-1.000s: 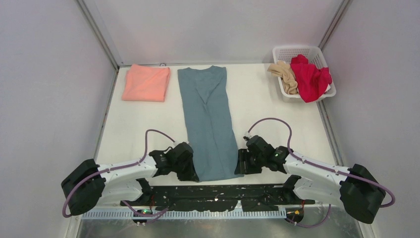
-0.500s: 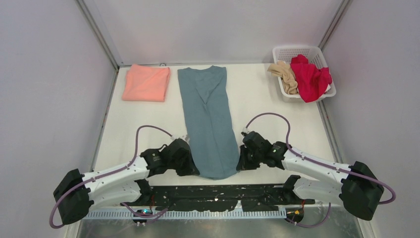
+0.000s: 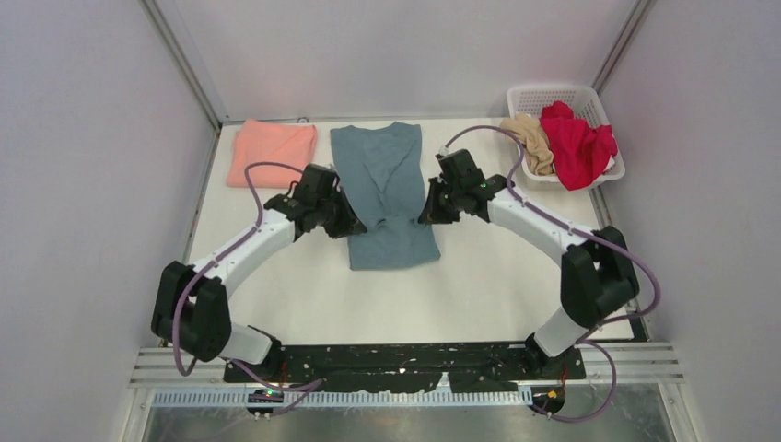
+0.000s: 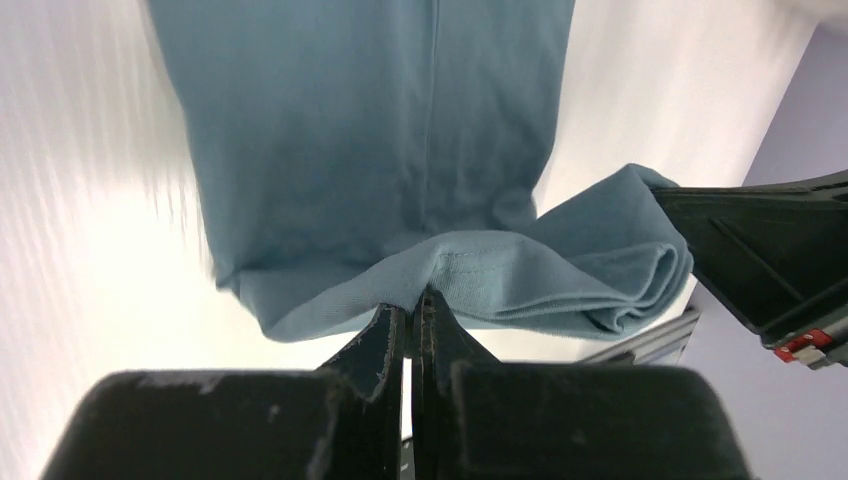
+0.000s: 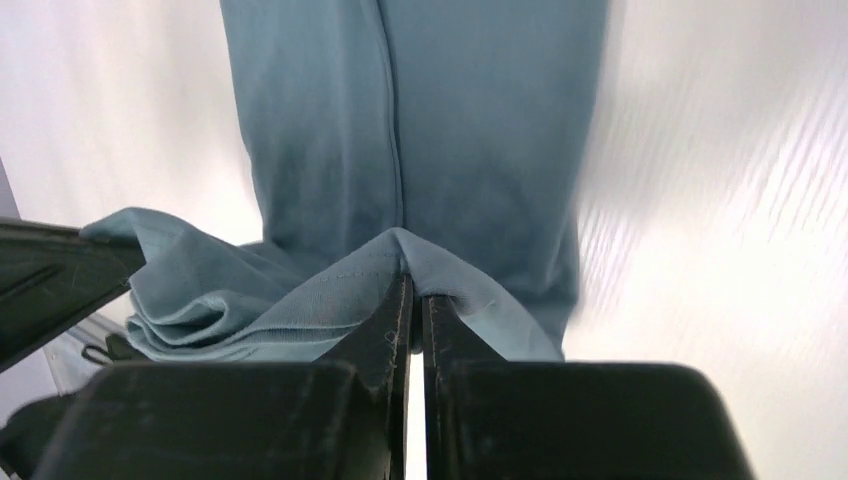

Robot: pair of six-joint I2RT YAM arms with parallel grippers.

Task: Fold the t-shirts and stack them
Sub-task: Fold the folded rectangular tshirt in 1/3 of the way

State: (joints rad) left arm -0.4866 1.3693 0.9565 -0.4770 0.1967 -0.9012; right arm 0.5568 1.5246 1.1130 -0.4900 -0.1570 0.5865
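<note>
The left gripper is clenched on the hem of the slate-blue t-shirt, and the right gripper is clenched on the same hem at the opposite corner. Both hold that edge raised over the flat cloth (it sags in a loose fold between them). This shirt lies mid-table, collar at the far edge. The salmon-pink t-shirt lies folded far left, and the red t-shirt and beige t-shirt are heaped in the white basket far right.

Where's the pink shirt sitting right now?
In the top view, the folded salmon-pink t-shirt lies at the far-left corner of the table, just left of the slate-blue t-shirt and beyond the left claw.
</note>
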